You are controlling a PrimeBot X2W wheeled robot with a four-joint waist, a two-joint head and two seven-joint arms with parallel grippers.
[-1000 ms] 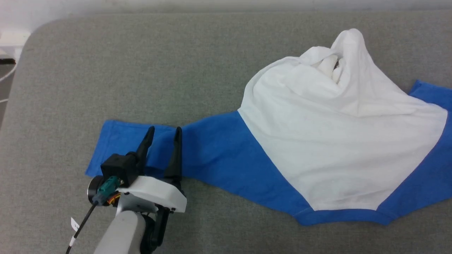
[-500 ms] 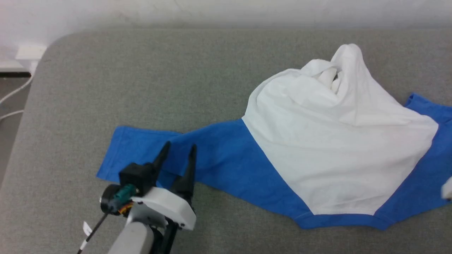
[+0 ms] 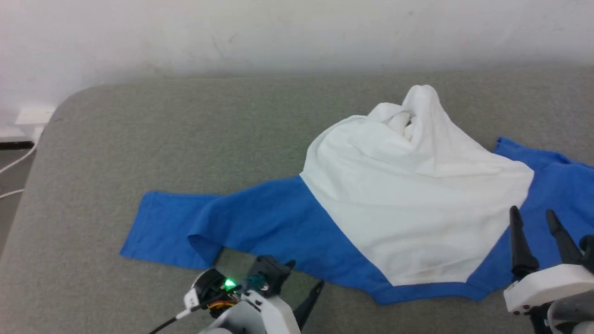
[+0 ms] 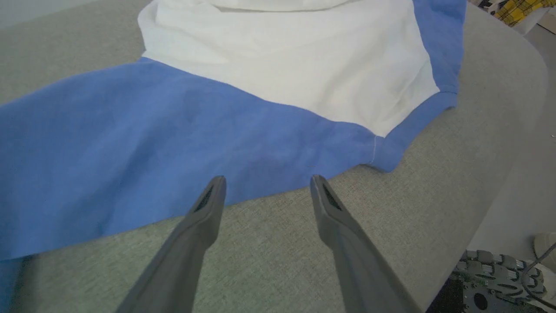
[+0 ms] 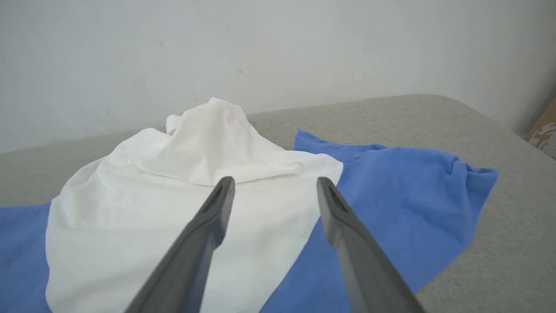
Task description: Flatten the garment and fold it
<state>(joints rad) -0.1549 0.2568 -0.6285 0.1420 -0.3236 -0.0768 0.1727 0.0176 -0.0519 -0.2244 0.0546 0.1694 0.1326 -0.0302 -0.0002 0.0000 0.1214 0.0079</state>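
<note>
**Left claw (image 4: pixel 268 181) and right claw (image 3: pixel 532 212) both spread wide and empty at the garment's near side**

The left claw's two dark fingers stand well apart with nothing between them. In its wrist view the tips sit at the near edge of the blue sleeve, where the cloth meets the grey cushion (image 3: pixel 185 134); I cannot tell whether they touch the fabric. A green light (image 3: pixel 229 282) glows on that wrist.

The right claw is spread just as wide and grips nothing. It is at the lower right of the head view, with its fingers pointing up over the blue shoulder cloth beside the white panel.

The garment (image 3: pixel 408 208) lies on the cushion, right of centre. One blue sleeve stretches flat out to the robot's left, with a small fold turned under at its near edge. The white body is bunched into a rumpled peak on the side toward the pale wall (image 3: pixel 278 32). The other blue sleeve lies creased at the right. A blue hem borders the white panel's near edge.
</note>
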